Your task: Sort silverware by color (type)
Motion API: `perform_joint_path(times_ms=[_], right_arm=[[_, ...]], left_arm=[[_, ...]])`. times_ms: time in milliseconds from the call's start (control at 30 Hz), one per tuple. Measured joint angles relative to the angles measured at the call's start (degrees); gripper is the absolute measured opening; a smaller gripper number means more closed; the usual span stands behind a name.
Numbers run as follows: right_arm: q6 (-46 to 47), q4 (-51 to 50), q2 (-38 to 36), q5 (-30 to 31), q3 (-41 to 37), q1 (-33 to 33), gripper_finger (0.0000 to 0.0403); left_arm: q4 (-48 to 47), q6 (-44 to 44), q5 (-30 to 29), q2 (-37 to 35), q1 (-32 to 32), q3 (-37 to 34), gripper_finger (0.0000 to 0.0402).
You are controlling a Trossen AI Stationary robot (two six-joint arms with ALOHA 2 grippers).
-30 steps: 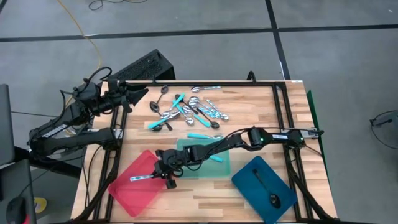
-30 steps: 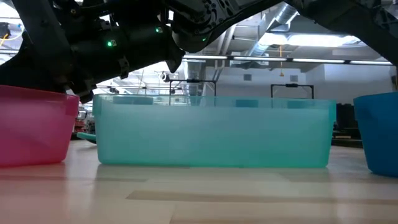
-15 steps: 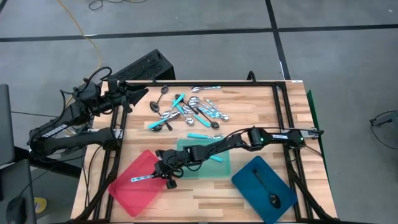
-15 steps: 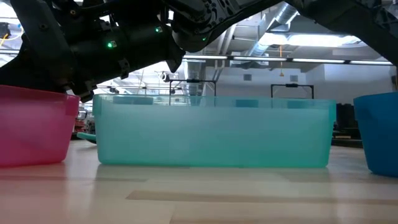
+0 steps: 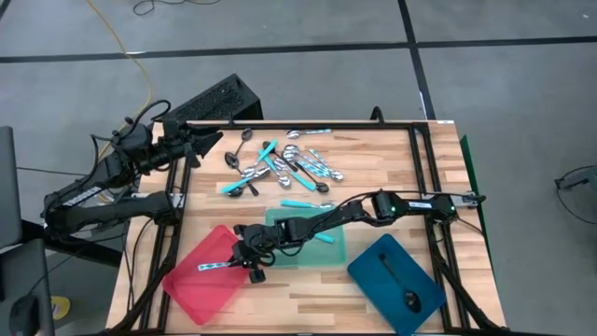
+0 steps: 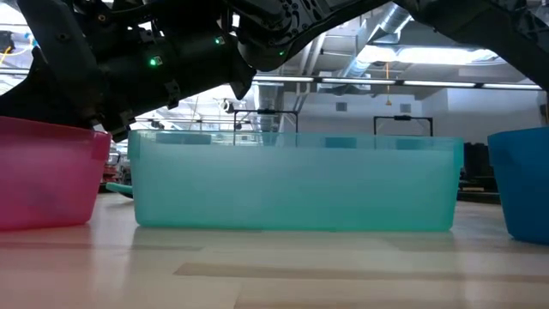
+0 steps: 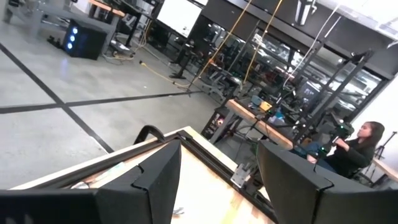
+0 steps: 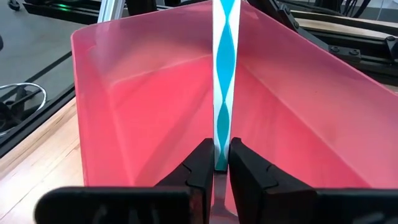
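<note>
Turquoise-and-white handle: the spoon (image 8: 223,74) looks thin, stiff, light and probably slick; best pinched across the flat handle.
Where: over the red tray (image 5: 199,275).
Right gripper (image 8: 215,163): fingers clamped on the handle.
Left gripper (image 5: 207,140): spread, parked at the table's far corner.
</note>
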Motion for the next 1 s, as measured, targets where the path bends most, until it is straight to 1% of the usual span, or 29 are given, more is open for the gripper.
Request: perform_joint_path(times_ms=[100,333,467,567,733,800,933,1000], right_arm=[[0.0,-0.5,0.0,-0.1,0.0,0.0,0.0088],[0.0,-1.5,-0.2,-0.1,0.0,0.0,0.0147],[0.2,-3.1,-1.8,0.0,-0.1,-0.6,0.0166],[-0.2,-4.9,-4.7,0.1,-0.2,-1.9,0.0171],[-2.3,-11.8,-14.4,0.5,0.0,-6.2,0.0171],[-3.3,-16.3,-18.2,3.2,0.1,-8.5,0.0169],[-3.4,-25.2,-24.7,16.1,0.0,-13.6,0.0162],[-3.4,-27.6,-26.9,21.2,0.0,-16.4,0.0157]], left_arm=[[-0.1,0.0,0.0,0.0,0.0,0.0,0.0196],[-0.2,-0.1,-0.3,0.0,0.0,0.0,0.0196],[-0.2,-0.2,-0.4,0.1,0.0,0.0,0.0196],[-0.2,-1.1,-0.4,0.1,0.0,0.0,0.0196],[-0.6,-2.1,-0.4,0.1,0.0,0.0,0.0196],[-0.6,-2.7,-0.4,0.1,0.0,0.0,0.0196],[-0.7,-3.2,-0.4,0.0,0.0,0.0,0.0196],[-0.8,-3.2,-0.4,0.1,0.0,0.0,0.0196]])
